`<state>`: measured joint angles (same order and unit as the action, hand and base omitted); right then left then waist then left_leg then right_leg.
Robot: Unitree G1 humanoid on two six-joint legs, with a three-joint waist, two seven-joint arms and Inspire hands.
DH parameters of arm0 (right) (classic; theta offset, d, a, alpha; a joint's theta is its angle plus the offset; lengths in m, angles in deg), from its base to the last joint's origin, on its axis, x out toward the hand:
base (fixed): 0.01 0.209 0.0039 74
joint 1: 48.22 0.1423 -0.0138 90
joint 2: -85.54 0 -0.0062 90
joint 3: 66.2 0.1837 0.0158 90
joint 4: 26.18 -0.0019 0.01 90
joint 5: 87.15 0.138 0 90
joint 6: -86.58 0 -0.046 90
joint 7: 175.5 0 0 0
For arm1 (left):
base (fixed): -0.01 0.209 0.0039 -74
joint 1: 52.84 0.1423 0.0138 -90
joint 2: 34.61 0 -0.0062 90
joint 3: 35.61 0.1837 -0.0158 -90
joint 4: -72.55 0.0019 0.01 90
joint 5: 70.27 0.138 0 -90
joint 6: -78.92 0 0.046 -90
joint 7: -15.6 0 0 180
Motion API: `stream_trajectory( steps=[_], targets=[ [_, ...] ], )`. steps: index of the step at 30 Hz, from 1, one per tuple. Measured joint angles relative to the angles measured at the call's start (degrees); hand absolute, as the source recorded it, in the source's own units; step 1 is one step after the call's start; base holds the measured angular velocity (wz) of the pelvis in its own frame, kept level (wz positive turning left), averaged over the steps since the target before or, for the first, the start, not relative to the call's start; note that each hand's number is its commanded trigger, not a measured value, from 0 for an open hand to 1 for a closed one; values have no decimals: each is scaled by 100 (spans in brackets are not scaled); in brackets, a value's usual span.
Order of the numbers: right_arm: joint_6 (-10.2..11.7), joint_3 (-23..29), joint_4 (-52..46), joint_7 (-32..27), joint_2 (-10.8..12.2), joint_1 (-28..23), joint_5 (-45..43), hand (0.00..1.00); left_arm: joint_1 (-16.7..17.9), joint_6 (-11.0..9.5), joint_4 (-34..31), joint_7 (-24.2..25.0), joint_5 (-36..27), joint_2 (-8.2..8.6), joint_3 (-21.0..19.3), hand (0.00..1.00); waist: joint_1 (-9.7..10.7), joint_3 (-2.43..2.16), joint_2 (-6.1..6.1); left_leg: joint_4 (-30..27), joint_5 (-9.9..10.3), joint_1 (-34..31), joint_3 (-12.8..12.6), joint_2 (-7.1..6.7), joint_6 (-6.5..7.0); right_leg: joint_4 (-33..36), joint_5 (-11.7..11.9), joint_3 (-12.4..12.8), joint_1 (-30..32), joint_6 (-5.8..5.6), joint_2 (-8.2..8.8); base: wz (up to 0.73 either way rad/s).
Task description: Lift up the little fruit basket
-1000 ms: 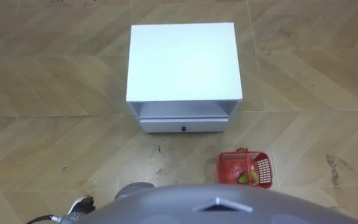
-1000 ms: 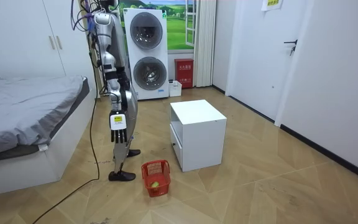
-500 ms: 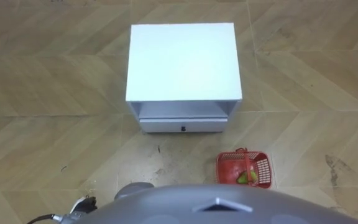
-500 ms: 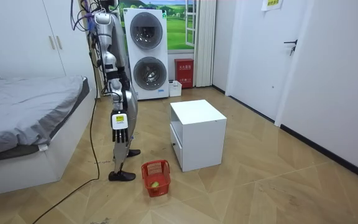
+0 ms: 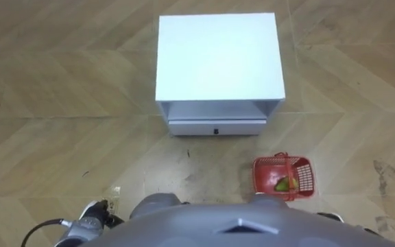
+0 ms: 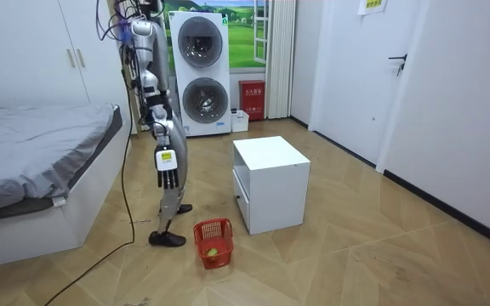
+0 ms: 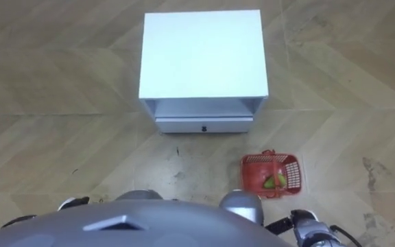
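Red basket [image 5: 306,176] on floor, greenish fruit [image 5: 282,184] inside, near white cabinet [image 5: 219,58]

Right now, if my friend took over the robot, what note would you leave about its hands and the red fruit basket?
Right hand: open, hanging by the robot's thigh, holding nothing.
Left hand: low at the robot's left side.
Red plastic mesh basket with green and yellow fruit inside: upright on the wooden floor, ahead and to the robot's right, apart from the white cabinet with one drawer.
Done: the robot stands facing the cabinet.
Left: bend down, take the basket's handle, probably with the right hand since it is nearer, and lift.
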<state>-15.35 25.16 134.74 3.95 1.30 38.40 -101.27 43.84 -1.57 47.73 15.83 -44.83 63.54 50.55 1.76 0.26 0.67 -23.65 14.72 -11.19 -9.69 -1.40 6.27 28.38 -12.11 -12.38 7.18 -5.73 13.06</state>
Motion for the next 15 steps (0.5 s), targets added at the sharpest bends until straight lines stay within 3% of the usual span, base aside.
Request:
stream_trajectory(
  steps=[1,2,4,5,6,9,11,12,13,15],
  targets=[
    [2,-6,0,-4,9,93,24,0,-62,-25,13,-45,-5,-50,-52,0,-3,55,-74,-71,-3,-167,-117,-31,95,610,-79,-31,263,16,136,0],
    [8,-6,-7,-6,10,126,39,0,-78,-35,13,-72,-1,-79,-53,0,-4,54,-117,-134,10,-253,-148,-38,129,1034,-115,-13,368,31,193,20],
    [-28,-4,-16,-39,7,240,112,0,-126,-115,-32,-95,-10,-235,-54,0,-140,1,-322,-463,85,-692,-321,-55,238,2678,-142,160,504,91,202,4],
    [-13,-10,-16,-77,-4,324,194,0,-143,-118,-31,-100,-30,-265,-49,0,-185,-11,-345,-580,105,-856,-362,-40,256,2946,-121,174,502,124,203,-27],
    [30,-15,-31,-147,-32,545,408,0,-204,-137,-31,-112,-94,-330,-46,0,-233,-60,-440,-889,142,-1259,-392,-20,302,3246,-110,231,428,133,181,-12],
    [215,-14,-40,-297,-138,1165,918,0,-532,-275,28,-225,-125,-455,-26,0,-241,-14,-540,-2040,359,-2527,-419,36,417,3276,-130,304,7,71,182,7],
    [377,-30,-27,-429,-140,1487,1052,0,-893,-324,200,-384,-135,-547,71,0,-355,10,-600,-2987,615,-3348,-422,104,433,3222,-204,398,-192,-3,178,4],
    [502,-24,8,-476,-156,1683,1163,0,-1118,-371,299,-496,-236,-583,100,0,-397,14,-622,-3695,808,-3931,-425,157,436,3253,-268,443,-284,-101,182,16],
    [569,-21,31,-491,-175,1835,1182,0,-1261,-403,364,-578,-371,-611,231,0,-382,42,-601,-4378,977,-4395,-422,193,468,3605,-1001,479,-285,-158,204,24],
    [632,-12,-43,-506,-187,1899,1293,0,-1353,-500,404,-641,-653,-618,382,0,-372,84,-617,-5123,1143,-4840,-450,187,458,4569,-1795,547,-82,12,311,27]
  ],
)
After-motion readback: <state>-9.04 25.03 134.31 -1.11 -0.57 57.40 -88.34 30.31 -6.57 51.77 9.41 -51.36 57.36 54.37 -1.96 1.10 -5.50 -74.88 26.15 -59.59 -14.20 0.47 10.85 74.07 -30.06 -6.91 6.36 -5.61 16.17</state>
